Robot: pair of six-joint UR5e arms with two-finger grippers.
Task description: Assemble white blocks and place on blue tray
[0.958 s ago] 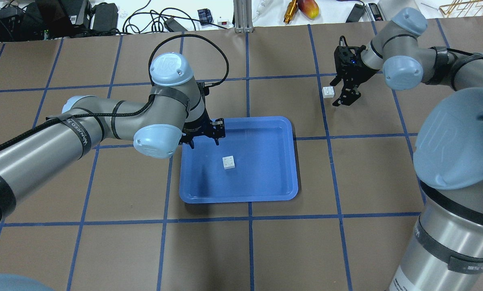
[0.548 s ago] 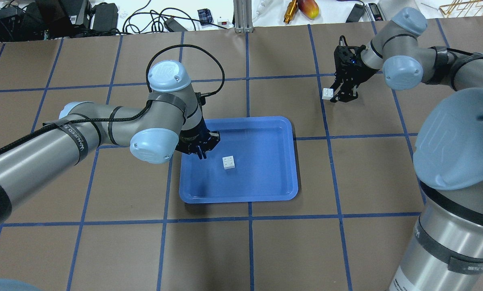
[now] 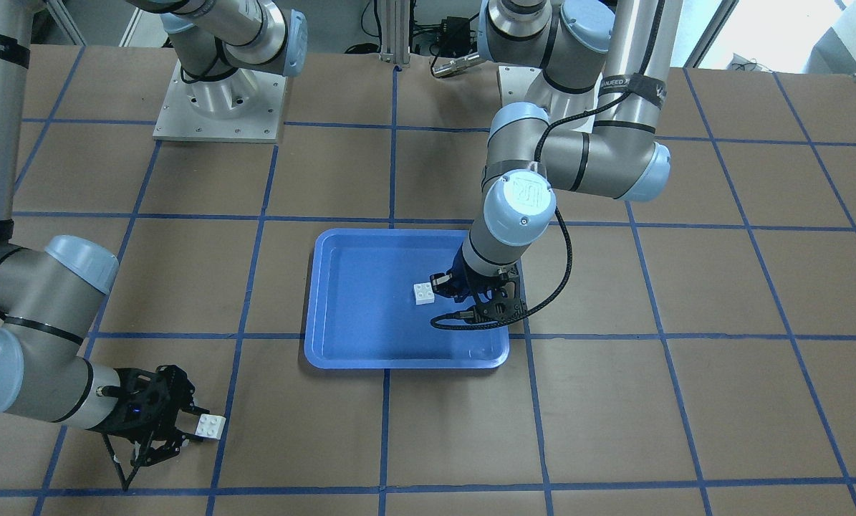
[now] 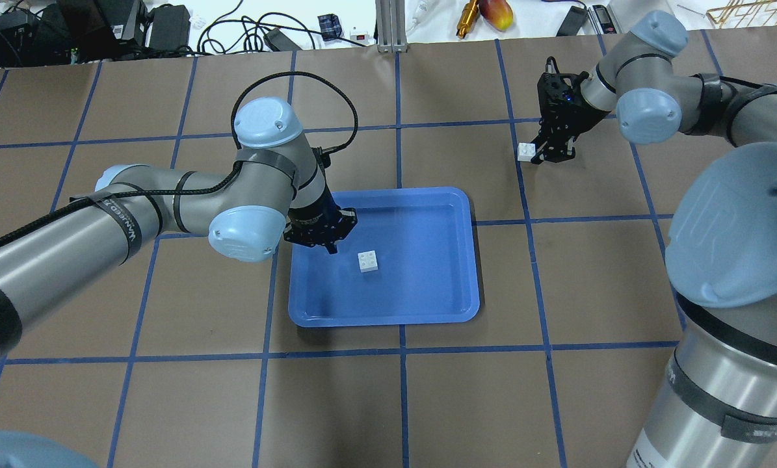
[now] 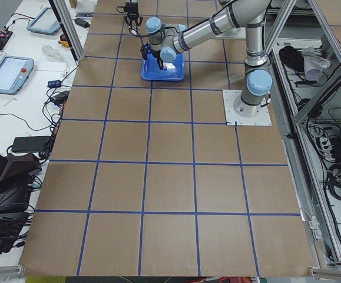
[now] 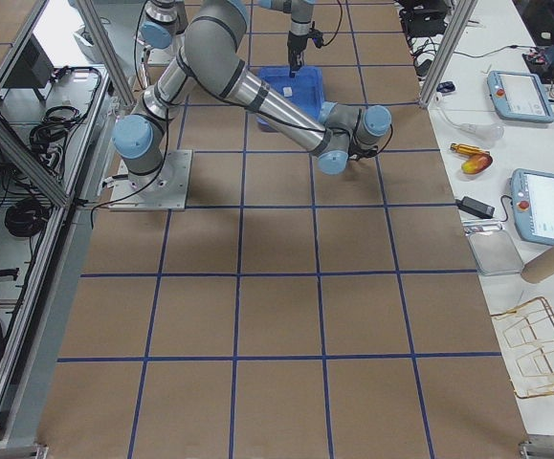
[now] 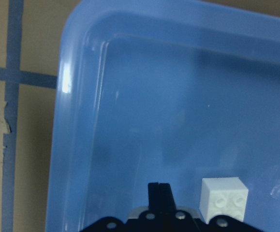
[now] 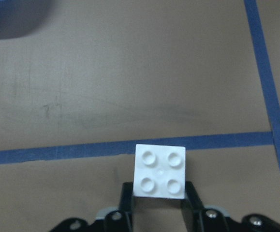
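Observation:
One white block (image 4: 368,260) lies studs up on the floor of the blue tray (image 4: 388,320), also in the front view (image 3: 423,293) and the left wrist view (image 7: 224,198). My left gripper (image 4: 331,246) is shut and empty, low inside the tray (image 7: 77,121), just beside that block and apart from it. My right gripper (image 4: 534,155) is shut on the second white block (image 4: 526,151) at the table's far right, outside the tray. The right wrist view shows this block (image 8: 160,170) studs up between the fingers (image 8: 190,198).
The brown table has a blue tape grid. Cables, adapters and a fruit (image 4: 495,13) lie beyond the far edge. The arms' base plates (image 3: 216,100) stand at the robot's side. The left arm's black cable (image 3: 564,272) loops beside the tray.
My left gripper shut, turned and moved down into the tray towards the block there. My right gripper shut on the block that lay beside its open fingers.

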